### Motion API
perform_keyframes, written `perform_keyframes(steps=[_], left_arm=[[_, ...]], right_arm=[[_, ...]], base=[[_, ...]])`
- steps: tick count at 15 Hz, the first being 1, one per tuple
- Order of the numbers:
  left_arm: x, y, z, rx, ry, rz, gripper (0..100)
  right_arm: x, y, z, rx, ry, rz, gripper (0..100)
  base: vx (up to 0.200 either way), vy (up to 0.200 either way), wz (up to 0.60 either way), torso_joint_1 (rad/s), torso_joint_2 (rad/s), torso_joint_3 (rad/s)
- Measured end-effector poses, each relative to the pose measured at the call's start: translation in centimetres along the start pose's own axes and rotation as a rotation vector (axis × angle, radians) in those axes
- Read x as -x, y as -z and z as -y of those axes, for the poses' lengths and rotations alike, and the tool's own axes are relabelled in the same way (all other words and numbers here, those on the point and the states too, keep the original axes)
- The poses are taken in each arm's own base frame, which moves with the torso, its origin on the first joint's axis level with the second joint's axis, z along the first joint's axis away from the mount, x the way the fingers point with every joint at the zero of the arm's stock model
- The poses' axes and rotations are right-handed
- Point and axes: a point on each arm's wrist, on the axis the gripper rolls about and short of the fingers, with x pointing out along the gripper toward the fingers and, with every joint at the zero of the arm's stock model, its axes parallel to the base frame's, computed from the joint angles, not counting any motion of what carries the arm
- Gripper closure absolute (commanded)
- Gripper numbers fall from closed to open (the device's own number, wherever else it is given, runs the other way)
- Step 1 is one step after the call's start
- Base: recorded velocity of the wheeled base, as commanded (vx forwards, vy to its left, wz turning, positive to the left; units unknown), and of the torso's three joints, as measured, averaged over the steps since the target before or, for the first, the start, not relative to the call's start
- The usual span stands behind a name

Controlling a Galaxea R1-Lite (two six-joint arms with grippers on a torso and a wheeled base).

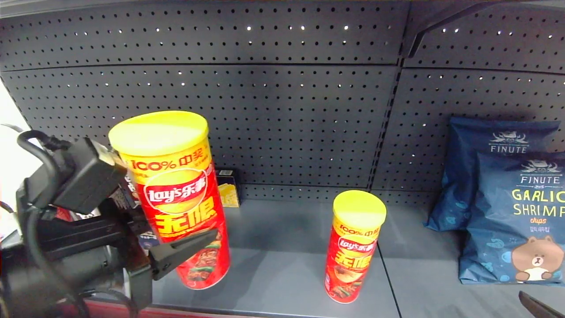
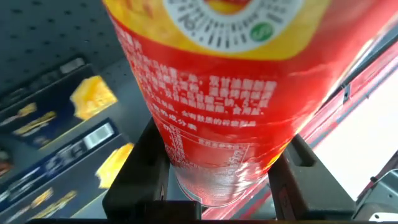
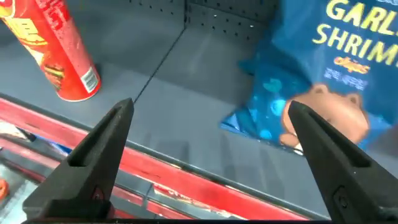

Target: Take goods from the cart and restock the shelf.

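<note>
A tall red chips can with a yellow lid [image 1: 176,198] is held in the air at the shelf's front left, and my left gripper [image 1: 178,247] is shut on its lower half. In the left wrist view the can [image 2: 217,93] sits between the two black fingers [image 2: 140,177]. Its base is clear of the grey shelf board [image 1: 282,260]. A second, identical can [image 1: 354,247] stands alone mid-shelf, also seen as the can [image 3: 59,53] in the right wrist view. My right gripper [image 3: 211,155] hangs open before the shelf's red front edge [image 3: 186,174], holding nothing.
Two blue snack bags [image 1: 507,198] lean against the pegboard back wall [image 1: 287,110] at the right; one bag [image 3: 323,81] lies close to my right gripper. A small dark box [image 1: 228,187] stands behind the held can. Bare shelf lies between the cans.
</note>
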Motion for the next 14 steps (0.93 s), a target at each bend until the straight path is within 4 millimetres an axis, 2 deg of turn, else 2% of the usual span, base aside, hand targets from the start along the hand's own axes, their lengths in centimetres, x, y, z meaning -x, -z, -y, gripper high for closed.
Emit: perform_keyframes(steps=[5, 8, 9, 11, 14], left_arm=[[-3.5, -0.3, -0.2, 0.008, 0.015, -0.050, 100], [-4.7, 0.0, -0.2, 0.008, 0.019, -0.081, 100], [-4.9, 0.1, -0.1, 0.008, 0.020, -0.087, 100], [-5.1, 0.2, -0.1, 0.008, 0.021, -0.096, 100], [-5.2, 0.2, 0.0, 0.005, 0.025, -0.098, 100]], right_arm=[[2.0, 3.6, 0.7, 0.034, 0.013, 0.007, 0], [3.5, 6.4, 1.2, 0.065, 0.043, -0.061, 0], [3.8, 6.8, 1.2, 0.056, 0.065, -0.054, 0], [4.3, 7.4, 1.3, 0.040, 0.090, -0.028, 0], [4.6, 8.0, 1.4, 0.028, 0.086, 0.006, 0]], base=[[0.000, 0.000, 0.00, 0.000, 0.00, 0.000], [0.000, 0.000, 0.00, 0.000, 0.00, 0.000], [0.000, 0.000, 0.00, 0.000, 0.00, 0.000], [0.000, 0.000, -0.60, 0.000, 0.00, 0.002], [0.000, 0.000, 0.00, 0.000, 0.00, 0.000]])
